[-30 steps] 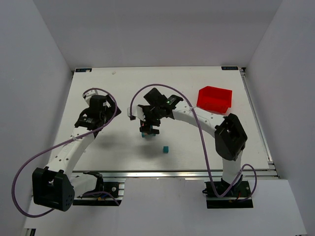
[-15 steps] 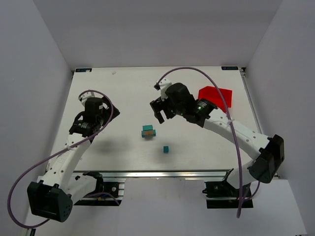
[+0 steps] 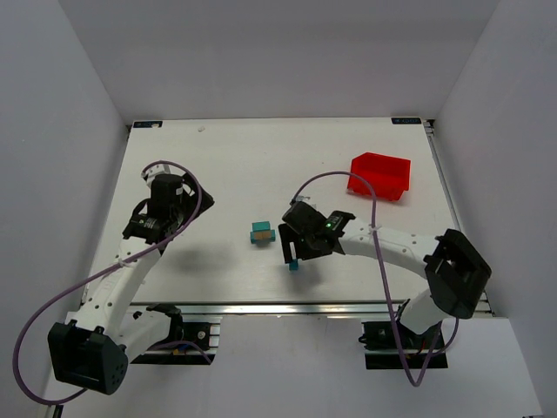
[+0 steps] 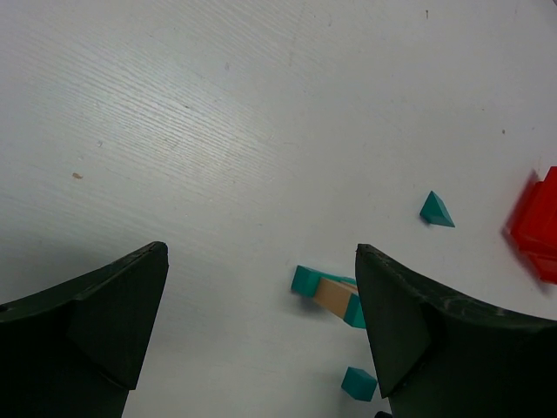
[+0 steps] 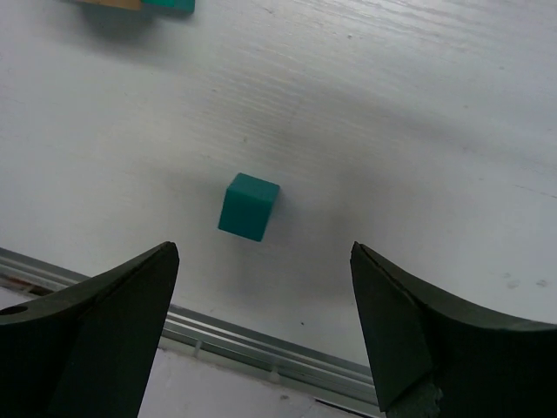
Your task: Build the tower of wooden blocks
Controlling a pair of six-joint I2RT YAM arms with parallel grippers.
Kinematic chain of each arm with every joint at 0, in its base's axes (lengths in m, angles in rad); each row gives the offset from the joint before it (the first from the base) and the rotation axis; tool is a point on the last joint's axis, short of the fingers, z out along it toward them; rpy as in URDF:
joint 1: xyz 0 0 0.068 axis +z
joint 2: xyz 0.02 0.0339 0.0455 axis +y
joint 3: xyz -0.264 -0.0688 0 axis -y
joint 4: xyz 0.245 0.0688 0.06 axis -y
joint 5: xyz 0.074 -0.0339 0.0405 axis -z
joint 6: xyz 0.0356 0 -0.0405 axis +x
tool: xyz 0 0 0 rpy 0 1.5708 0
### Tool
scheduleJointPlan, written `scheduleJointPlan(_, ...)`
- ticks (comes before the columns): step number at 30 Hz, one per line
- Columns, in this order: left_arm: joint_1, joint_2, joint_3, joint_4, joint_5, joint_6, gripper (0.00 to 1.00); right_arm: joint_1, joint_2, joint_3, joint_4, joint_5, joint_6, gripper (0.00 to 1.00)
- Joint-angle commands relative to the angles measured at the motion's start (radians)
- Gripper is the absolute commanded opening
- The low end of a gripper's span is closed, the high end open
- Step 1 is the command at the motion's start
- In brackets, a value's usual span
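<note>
The wood block tower point(image 3: 262, 232) is a small teal stack with a tan block on top, standing at mid-table. In the left wrist view point(image 4: 329, 292) it lies ahead of my open, empty left gripper point(image 4: 261, 248), which hovers high up to its left point(image 3: 171, 202). A loose teal cube point(image 3: 294, 265) lies near the front edge. My right gripper point(image 3: 291, 254) hangs over it, open and empty. In the right wrist view the cube point(image 5: 249, 205) sits just beyond the fingertips, between the lines of the two jaws point(image 5: 264, 248).
A red plastic bin point(image 3: 379, 175) stands at the back right. A teal wedge point(image 4: 436, 210) lies on the table beyond the tower. The table's metal front rail point(image 5: 261, 348) runs just below the loose cube.
My right arm left the tower a second ago, swung back toward the bin, then came down to the front over the loose cube. The left arm has barely moved.
</note>
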Motion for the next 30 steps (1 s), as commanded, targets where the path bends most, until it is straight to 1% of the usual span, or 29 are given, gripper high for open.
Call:
scheduleJointPlan(1,-0.006,-0.027,-0.019,0.009,0.013,0.012,0.98,0.028,0.072,0.047,0.050,0.030,0.066,0.85)
scheduleJointPlan(3,-0.009,-0.032,-0.019,0.008,0.001,0.013,0.98,0.038,0.097,0.061,0.038,0.032,0.066,0.84)
scheduleJointPlan(4,-0.010,-0.034,-0.021,0.008,-0.001,0.013,0.98,0.041,0.111,0.067,0.033,0.040,0.066,0.80)
scheduleJointPlan(10,-0.008,-0.037,-0.025,0.014,-0.004,0.015,0.98,0.046,0.154,0.068,0.022,0.031,0.064,0.68)
scheduleJointPlan(11,-0.009,-0.037,-0.024,0.014,-0.004,0.015,0.98,0.049,0.168,0.070,0.025,0.021,0.061,0.62)
scheduleJointPlan(13,-0.008,-0.037,-0.024,0.015,-0.004,0.015,0.98,0.048,0.169,0.069,0.030,0.020,0.057,0.60)
scheduleJointPlan(14,-0.008,-0.038,-0.024,0.017,-0.004,0.015,0.98,0.049,0.169,0.069,0.042,0.020,0.046,0.54)
scheduleJointPlan(17,-0.009,-0.037,-0.022,0.012,-0.007,0.020,0.98,0.046,0.177,0.065,0.054,0.012,0.037,0.46)
scheduleJointPlan(21,-0.011,-0.050,-0.022,0.014,-0.015,0.021,0.98,0.046,0.191,0.078,0.050,0.003,0.029,0.46)
scheduleJointPlan(25,-0.010,-0.052,-0.024,0.018,-0.010,0.024,0.98,0.044,0.186,0.073,0.060,-0.002,0.018,0.34)
scheduleJointPlan(26,-0.010,-0.050,-0.024,0.017,-0.008,0.024,0.98,0.046,0.179,0.072,0.062,0.003,0.017,0.26)
scheduleJointPlan(27,-0.011,-0.050,-0.024,0.017,-0.005,0.026,0.98,0.046,0.174,0.070,0.067,0.004,0.011,0.24)
scheduleJointPlan(30,-0.011,-0.047,-0.022,0.018,-0.002,0.029,0.98,0.046,0.148,0.076,0.074,0.018,-0.016,0.21)
